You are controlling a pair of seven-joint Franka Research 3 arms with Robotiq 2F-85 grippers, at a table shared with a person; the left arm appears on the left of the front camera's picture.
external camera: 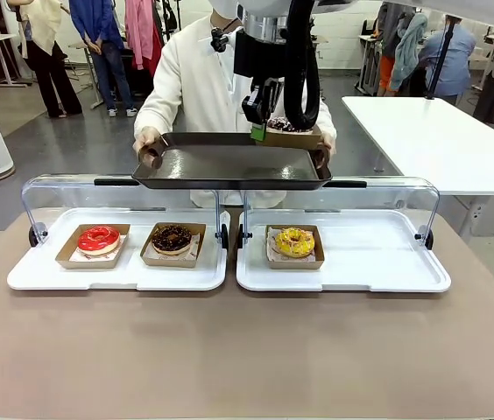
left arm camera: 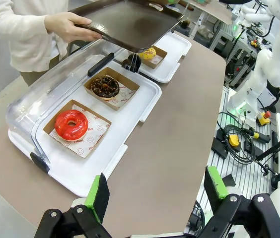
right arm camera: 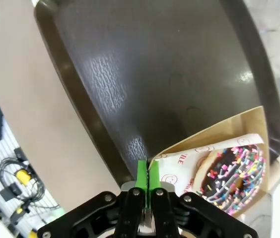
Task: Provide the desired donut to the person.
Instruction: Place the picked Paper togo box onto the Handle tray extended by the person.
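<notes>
Your right hand (right arm camera: 148, 173) is pinched shut on the cardboard box (right arm camera: 224, 126) rim, with the sprinkled donut (right arm camera: 232, 171) at the dark tray (right arm camera: 155, 74) edge. Release early and it could tip off. Your left hand (left arm camera: 156, 178) gapes empty.

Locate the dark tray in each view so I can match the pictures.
Front view: dark tray, upper centre.
Left wrist view: top centre.
Right wrist view: top and middle, seen from above.
Shared landmark: the brown table beneath it.
</notes>
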